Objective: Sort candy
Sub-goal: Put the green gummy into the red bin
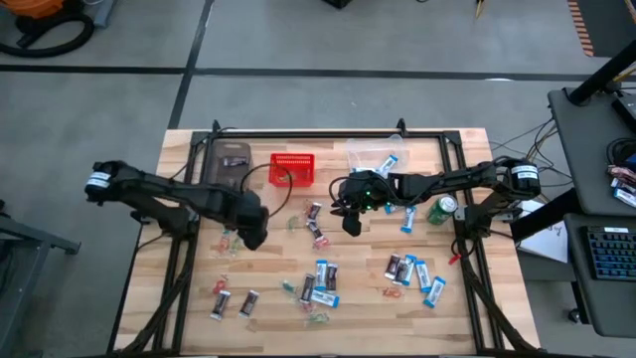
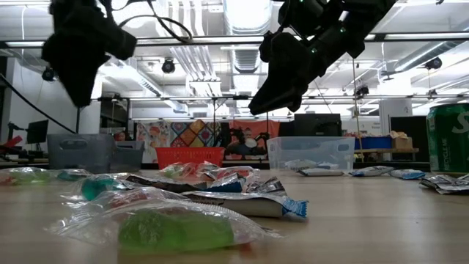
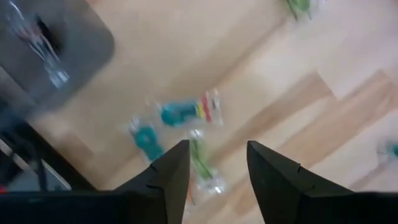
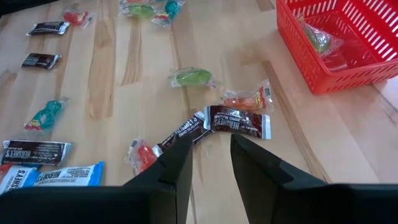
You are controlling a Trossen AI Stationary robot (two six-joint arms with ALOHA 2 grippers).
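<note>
Above the tabletop [image 1: 452, 328], the right pincer [image 4: 208, 152], slightly parted and empty, hovers over a dark brown mini bar [image 4: 238, 121] near the red basket [image 4: 348, 46]; it should descend squarely, straddling only that wrapper.

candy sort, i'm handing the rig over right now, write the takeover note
Left gripper: open, empty, above teal and green twist candies on the table's left side, near the grey bin.
Right gripper: open, empty, over two dark brown mini bars at mid-table, beside the red basket.
Done: at least one green candy lies in the red basket, blue-and-white packets in the clear bin.
Left: most candy is still scattered over the table, including bars and blue packets along the near side.
</note>
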